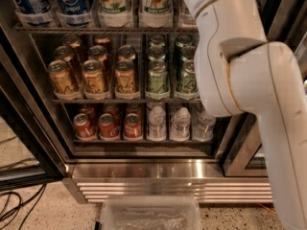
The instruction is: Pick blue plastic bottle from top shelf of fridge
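Note:
The fridge (163, 171) stands open in front of me, with a shiny ribbed steel base. Its top shelf (96, 29) is a thin wire rack near the top of the view, with bottles standing in clear cups. My white arm (230, 56) rises in front of the right side of the fridge and leaves the view at the top edge. The gripper is beyond that edge, out of view. The blue plastic bottle does not show; the right end of the top shelf is hidden behind my arm.
Blue Pepsi bottles (72, 1) and white-green 7UP bottles (115, 1) stand on the top shelf. Below are gold cans (93, 75), green cans (157, 75), red cans (108, 126) and small clear bottles (180, 123). A clear plastic bin (151, 214) lies on the floor; cables (14, 210) lie at left.

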{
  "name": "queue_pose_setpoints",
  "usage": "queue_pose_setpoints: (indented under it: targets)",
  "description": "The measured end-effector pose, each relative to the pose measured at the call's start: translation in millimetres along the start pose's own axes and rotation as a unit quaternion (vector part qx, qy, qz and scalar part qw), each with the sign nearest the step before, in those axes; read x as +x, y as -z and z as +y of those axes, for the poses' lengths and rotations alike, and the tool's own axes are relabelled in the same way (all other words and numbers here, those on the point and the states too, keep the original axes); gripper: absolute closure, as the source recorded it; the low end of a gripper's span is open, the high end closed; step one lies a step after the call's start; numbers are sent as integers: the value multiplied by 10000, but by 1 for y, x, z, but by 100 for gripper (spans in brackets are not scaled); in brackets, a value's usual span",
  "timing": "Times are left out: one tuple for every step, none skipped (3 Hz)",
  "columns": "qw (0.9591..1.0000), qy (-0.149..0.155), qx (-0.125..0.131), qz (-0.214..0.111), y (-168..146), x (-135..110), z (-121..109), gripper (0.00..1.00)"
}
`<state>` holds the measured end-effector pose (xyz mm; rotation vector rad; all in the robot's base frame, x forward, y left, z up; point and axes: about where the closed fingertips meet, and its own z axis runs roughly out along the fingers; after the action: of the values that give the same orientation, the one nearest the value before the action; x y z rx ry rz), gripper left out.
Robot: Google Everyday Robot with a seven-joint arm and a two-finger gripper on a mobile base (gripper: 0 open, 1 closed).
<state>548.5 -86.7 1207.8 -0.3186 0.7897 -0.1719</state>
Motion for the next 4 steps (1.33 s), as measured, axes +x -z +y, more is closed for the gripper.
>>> queue_pose_setpoints:
  targets:
    - [9967, -614, -236, 470, 61, 14, 0, 100]
    - [9834, -1493, -507, 903, 126, 24, 22, 100]
    - [9594, -2267, -1302, 1060, 189, 11, 92, 100]
    - [9353, -2638, -2144, 986, 226, -7, 150, 100]
